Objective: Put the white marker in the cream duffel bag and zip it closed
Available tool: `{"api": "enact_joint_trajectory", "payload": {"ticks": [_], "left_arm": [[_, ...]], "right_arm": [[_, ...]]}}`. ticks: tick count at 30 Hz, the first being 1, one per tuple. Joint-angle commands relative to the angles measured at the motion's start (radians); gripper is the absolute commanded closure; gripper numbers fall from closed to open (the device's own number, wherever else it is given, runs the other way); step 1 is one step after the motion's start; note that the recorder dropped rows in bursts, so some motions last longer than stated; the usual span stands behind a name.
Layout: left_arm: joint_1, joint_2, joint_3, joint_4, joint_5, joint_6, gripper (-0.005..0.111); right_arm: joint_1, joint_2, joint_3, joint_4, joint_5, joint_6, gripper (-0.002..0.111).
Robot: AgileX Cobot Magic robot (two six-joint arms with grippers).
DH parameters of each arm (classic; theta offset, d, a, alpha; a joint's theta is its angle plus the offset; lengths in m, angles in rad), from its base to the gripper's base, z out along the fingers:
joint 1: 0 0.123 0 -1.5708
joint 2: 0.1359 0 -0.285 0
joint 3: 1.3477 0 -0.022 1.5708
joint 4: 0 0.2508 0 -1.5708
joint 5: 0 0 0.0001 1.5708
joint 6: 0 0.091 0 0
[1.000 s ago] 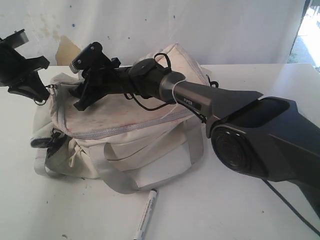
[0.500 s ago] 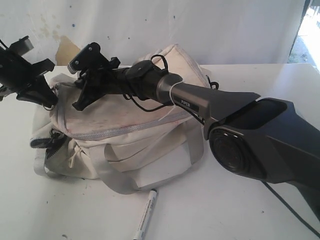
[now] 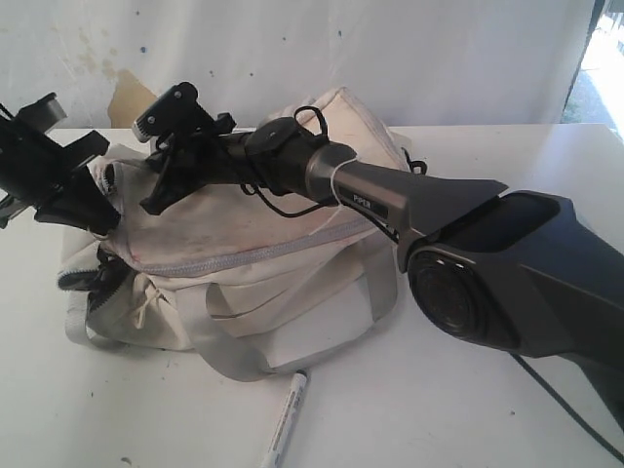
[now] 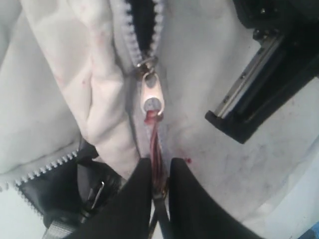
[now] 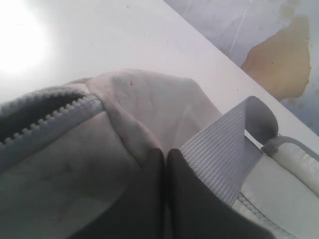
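The cream duffel bag (image 3: pixel 234 229) lies on the white table, its zipper (image 4: pixel 144 25) still parted beyond the slider (image 4: pixel 151 97). At the bag's left end my left gripper (image 3: pixel 97 219) (image 4: pixel 160 167) is shut on the reddish pull cord (image 4: pixel 153 144) hanging from that slider. My right gripper (image 3: pixel 154 200) (image 5: pixel 165 153) reaches across the bag to the same end. Its jaws are shut on a fold of the bag's fabric (image 5: pixel 134 114), beside a grey webbing strap (image 5: pixel 224 149). The white marker (image 3: pixel 286 421) lies on the table in front of the bag, apart from both grippers.
The right arm (image 3: pixel 390 200) stretches low over the bag from the right. A grey strap loop (image 3: pixel 234 361) spills onto the table (image 3: pixel 468 409) near the marker. A white wall with a brown peeled patch (image 3: pixel 132 97) stands behind.
The right gripper's jaws have shut on the bag's end. The left gripper has moved down and slightly right with the pull cord, the bag's left end staying nearly in place.
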Motion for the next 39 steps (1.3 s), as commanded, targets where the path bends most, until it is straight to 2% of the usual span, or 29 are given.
{"api": "enact_joint_trajectory", "payload": {"ticks": [1, 4, 10, 14, 18, 31, 39], "left_arm": [[-0.003, -0.048, 0.043, -0.014, 0.019, -0.049, 0.107], [-0.003, -0.051, 0.096, -0.090, 0.019, -0.057, 0.107], [-0.003, -0.053, 0.144, -0.110, 0.019, -0.044, 0.107], [-0.003, -0.053, 0.155, -0.191, 0.019, 0.004, 0.107], [-0.003, -0.068, 0.155, -0.237, 0.019, 0.026, 0.107], [-0.005, -0.190, 0.310, -0.269, 0.019, 0.052, 0.107], [-0.054, -0.192, 0.376, -0.297, 0.019, 0.114, 0.107]], "right_arm": [[-0.006, 0.002, -0.007, -0.006, -0.002, 0.040, 0.108], [-0.009, 0.000, -0.007, -0.069, 0.037, 0.136, 0.108], [-0.034, -0.019, -0.007, -0.321, 0.117, 0.440, 0.108], [-0.057, -0.047, -0.007, -0.383, 0.181, 0.573, 0.108], [-0.075, -0.054, -0.009, -0.380, 0.221, 0.587, 0.108], [-0.078, -0.054, -0.009, -0.364, 0.082, 0.595, 0.108], [-0.078, -0.054, -0.009, -0.349, 0.015, 0.595, 0.108]]}}
